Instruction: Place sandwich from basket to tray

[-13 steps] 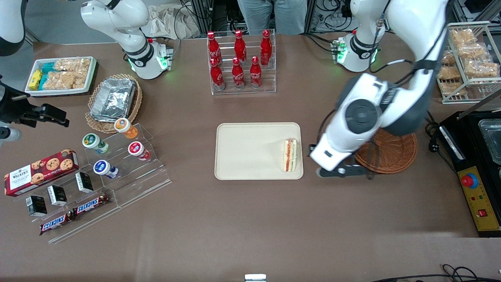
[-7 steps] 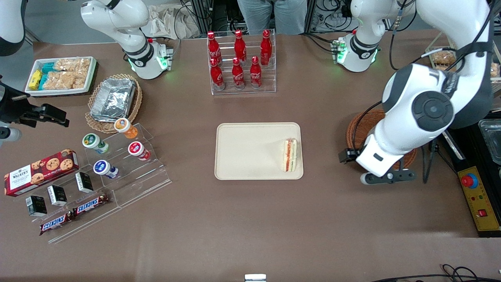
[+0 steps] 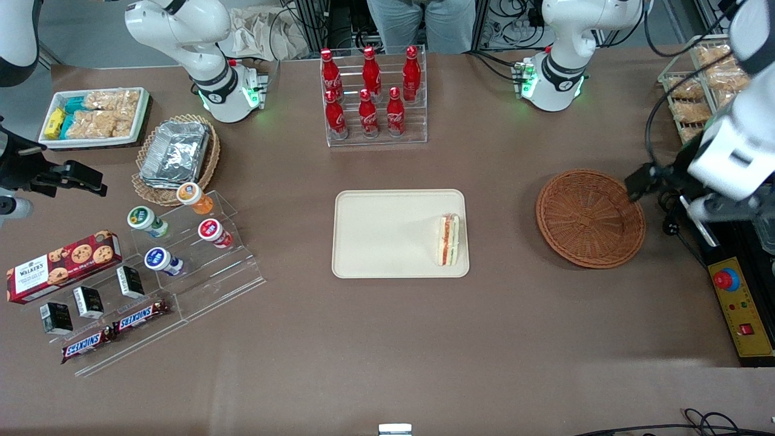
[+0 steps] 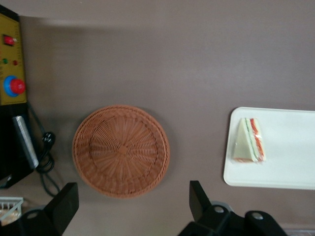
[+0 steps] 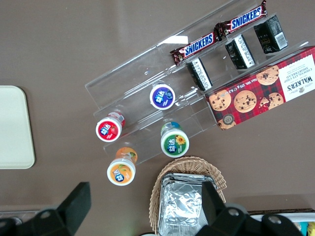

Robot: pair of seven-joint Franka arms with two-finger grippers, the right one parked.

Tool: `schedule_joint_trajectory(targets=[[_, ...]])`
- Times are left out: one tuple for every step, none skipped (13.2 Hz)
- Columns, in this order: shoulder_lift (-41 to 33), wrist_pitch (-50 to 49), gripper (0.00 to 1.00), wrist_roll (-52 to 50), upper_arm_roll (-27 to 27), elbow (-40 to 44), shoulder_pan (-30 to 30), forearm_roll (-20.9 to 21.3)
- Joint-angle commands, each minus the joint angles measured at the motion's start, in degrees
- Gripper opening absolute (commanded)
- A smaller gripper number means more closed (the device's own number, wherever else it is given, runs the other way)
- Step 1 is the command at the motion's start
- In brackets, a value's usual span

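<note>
The small triangular cream-bread sandwich (image 3: 448,240) with red-orange filling lies on the flat rectangular cream-beige tray (image 3: 381,233), at its edge nearest the round reddish-brown wicker basket (image 3: 590,217). The end effector (image 4: 133,204) hangs high above the basket, spread wide, holding nothing.

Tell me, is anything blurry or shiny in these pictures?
Front view: sharp; green lights glow at the arm bases, and the foil container glints. Left wrist view: a bit soft; the basket, sandwich and tray are evenly lit, and the open gripper shows as dark shapes with nothing between its fingers. Right wrist view: the clear plastic stand reflects light.
</note>
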Motion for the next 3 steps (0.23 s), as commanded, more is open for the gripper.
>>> schedule_joint_trajectory(targets=[[-6.7,-2.0,1.0,0.3,2.9,-4.8,-1.6,-3.2],[-6.4,-2.7,1.0,0.5,3.0,-4.1,-2.1,-3.4],[-6.4,-2.8,1.0,0.3,3.1,-4.4,-2.8,-3.3]])
